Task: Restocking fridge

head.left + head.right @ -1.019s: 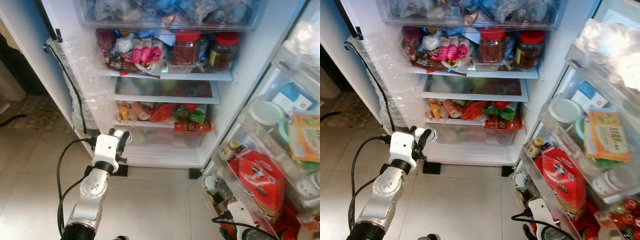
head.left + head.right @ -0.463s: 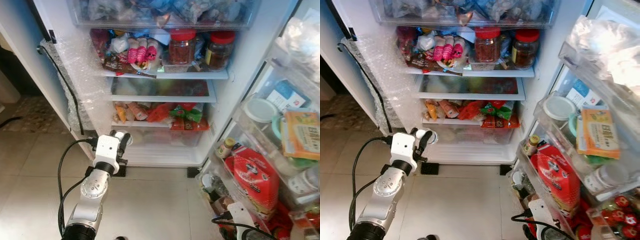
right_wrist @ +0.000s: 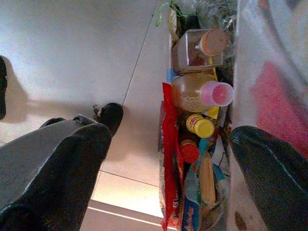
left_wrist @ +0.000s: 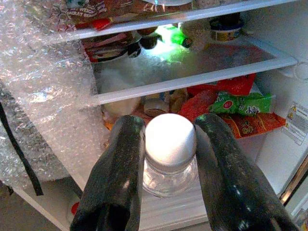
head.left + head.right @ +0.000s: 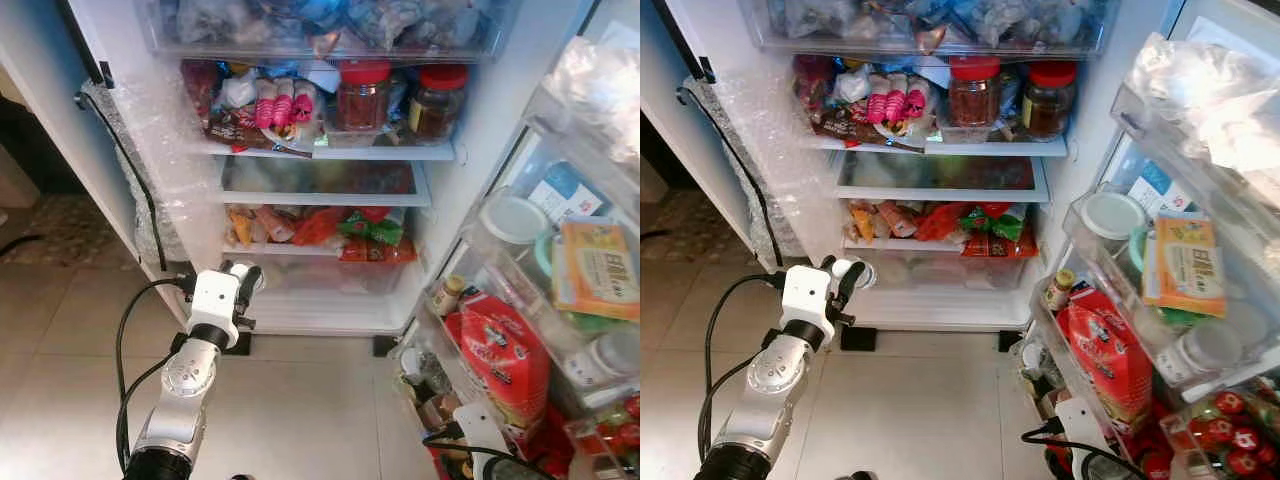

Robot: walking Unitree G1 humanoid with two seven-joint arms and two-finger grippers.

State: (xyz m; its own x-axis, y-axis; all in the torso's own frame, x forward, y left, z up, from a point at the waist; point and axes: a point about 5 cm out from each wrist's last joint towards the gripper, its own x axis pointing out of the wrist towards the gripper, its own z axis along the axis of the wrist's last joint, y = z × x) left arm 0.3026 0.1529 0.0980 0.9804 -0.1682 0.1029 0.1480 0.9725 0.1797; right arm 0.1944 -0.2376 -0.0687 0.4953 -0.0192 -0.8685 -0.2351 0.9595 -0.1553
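Your left gripper grips a white-capped jar low before the open fridge; its glass body is half hidden between the fingers. Your right gripper hangs spread beside the door shelf.

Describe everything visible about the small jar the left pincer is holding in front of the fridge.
The jar is small, with a clear, glass-looking body and a rounded white lid. It sits between the two black fingers of the left pincer, which press on either side at lid height. It is held low before the open fridge, near the bottom drawer, lid toward the wrist camera. Its contents cannot be made out.
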